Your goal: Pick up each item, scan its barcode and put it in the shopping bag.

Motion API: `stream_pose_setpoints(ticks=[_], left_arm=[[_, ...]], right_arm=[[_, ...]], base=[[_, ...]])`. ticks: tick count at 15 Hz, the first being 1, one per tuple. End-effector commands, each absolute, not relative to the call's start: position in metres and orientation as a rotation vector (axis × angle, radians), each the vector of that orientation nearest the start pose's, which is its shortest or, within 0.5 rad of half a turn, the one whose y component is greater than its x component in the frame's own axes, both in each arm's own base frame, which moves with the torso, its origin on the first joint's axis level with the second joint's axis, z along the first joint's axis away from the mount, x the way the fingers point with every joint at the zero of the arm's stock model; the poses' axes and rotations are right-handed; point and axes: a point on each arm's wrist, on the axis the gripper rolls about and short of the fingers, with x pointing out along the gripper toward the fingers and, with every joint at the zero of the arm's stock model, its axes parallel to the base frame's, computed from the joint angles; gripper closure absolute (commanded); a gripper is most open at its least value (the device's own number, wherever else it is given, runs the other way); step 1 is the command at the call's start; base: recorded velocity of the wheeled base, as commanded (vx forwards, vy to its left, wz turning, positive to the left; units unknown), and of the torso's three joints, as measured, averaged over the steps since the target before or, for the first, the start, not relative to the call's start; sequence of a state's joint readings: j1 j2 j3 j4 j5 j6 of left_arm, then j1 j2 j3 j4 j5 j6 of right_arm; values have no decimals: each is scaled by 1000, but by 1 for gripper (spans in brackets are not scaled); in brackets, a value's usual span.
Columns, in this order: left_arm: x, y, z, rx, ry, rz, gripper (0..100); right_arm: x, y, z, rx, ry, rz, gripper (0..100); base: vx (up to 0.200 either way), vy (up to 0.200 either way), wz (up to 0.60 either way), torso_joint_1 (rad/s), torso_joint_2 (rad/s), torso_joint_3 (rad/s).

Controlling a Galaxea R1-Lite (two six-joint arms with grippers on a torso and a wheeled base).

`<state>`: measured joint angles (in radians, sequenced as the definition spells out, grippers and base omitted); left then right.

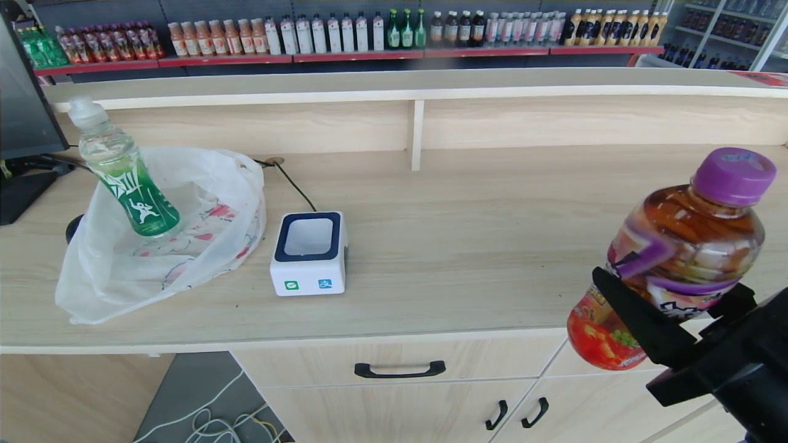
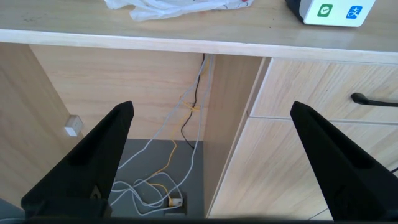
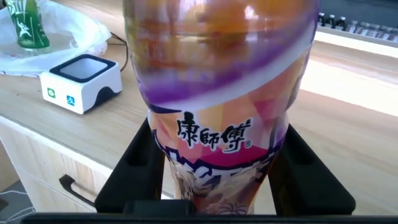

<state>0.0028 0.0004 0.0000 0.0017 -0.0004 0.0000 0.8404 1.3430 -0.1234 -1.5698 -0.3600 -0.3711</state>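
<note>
Counter point(image 1: 480, 246) holds 1 green bottle point(image 1: 126, 178); right pincer point(image 1: 677, 303) grips 1 purple-capped bottle point(image 1: 683, 246).

A shop, at the checkout.
Well beyond the right jaws, red-edged shelves point(image 1: 345, 58) carry long rows of bottled drinks point(image 1: 320, 34); on the pale wooden desk point(image 1: 468, 246) to those jaws' left sit a white barcode scanner point(image 1: 308, 253) and a plastic shopping bag point(image 1: 234, 197), with a dark monitor point(image 1: 21, 104) farther left.
</note>
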Motion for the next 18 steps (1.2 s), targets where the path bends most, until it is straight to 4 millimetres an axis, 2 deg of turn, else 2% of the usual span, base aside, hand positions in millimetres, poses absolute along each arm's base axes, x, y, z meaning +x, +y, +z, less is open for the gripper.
stream_pose_setpoints(ticks=[1, 4, 8, 9, 10, 15, 18], left_arm=[[-23, 0, 75, 0, 2, 2, 0], [-23, 0, 75, 0, 2, 3, 0], [-23, 0, 75, 0, 2, 3, 0], [-23, 0, 75, 0, 2, 3, 0], [-23, 0, 75, 0, 2, 3, 0], [-23, 0, 75, 0, 2, 3, 0], [-23, 0, 75, 0, 2, 3, 0]], right_arm=[[105, 122, 193, -186, -409, 469, 100], [91, 157, 199, -280, -464, 573, 100], [70, 222, 210, -260, -487, 665, 100], [70, 222, 210, -260, -487, 665, 100], [68, 231, 208, -304, -476, 629, 100], [55, 233, 205, -359, -495, 663, 100], [51, 237, 200, -485, -542, 673, 100]], base=[[0, 0, 0, 0, 0, 0], [0, 0, 0, 0, 0, 0], [0, 0, 0, 0, 0, 0], [0, 0, 0, 0, 0, 0], [0, 0, 0, 0, 0, 0], [0, 0, 0, 0, 0, 0], [0, 0, 0, 0, 0, 0]])
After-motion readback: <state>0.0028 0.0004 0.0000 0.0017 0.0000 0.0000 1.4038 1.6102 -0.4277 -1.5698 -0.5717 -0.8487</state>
